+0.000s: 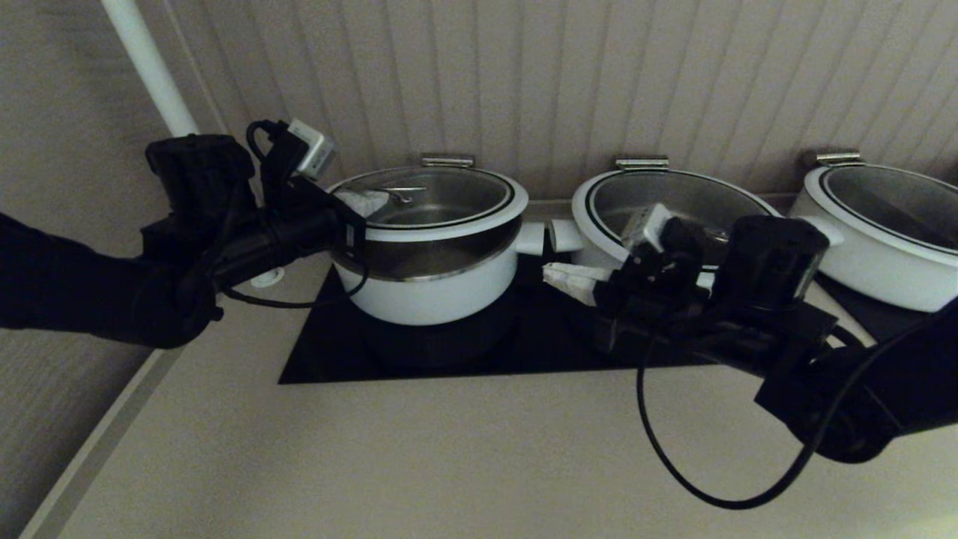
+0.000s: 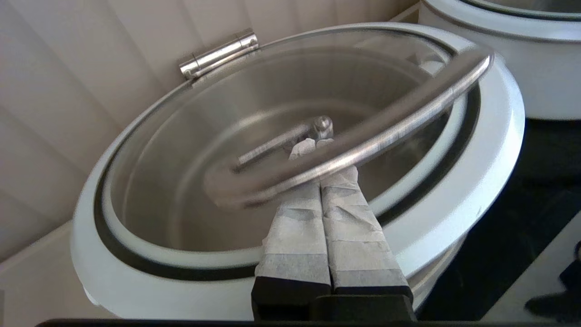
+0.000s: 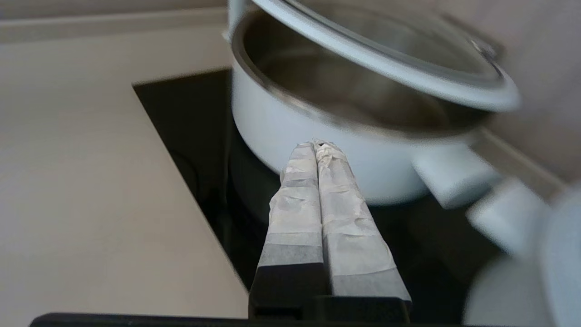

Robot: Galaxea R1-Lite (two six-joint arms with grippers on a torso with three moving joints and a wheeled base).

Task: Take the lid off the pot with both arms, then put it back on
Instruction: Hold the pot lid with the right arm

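The lid (image 1: 456, 224) hangs a little above the pot (image 1: 434, 296), with the steel lining showing in the gap between them. My left gripper (image 1: 361, 201) is shut, and its fingers (image 2: 345, 213) pass under the lid's arched steel handle (image 2: 399, 129), which rests across them. The lid's white rim (image 2: 481, 172) surrounds the glass. My right gripper (image 1: 560, 278) is shut and empty, low beside the pot's right wall. In the right wrist view its tips (image 3: 316, 145) point at the pot's white wall (image 3: 272, 127), under the raised lid (image 3: 390, 68) and near a stub handle (image 3: 449, 179).
The pot stands on a black cooktop (image 1: 329, 352) set in a beige counter (image 1: 449, 464). Two wider white pots (image 1: 599, 224) (image 1: 883, 247) stand to the right. A ribbed wall runs behind them. A white pipe (image 1: 150, 67) rises at the back left.
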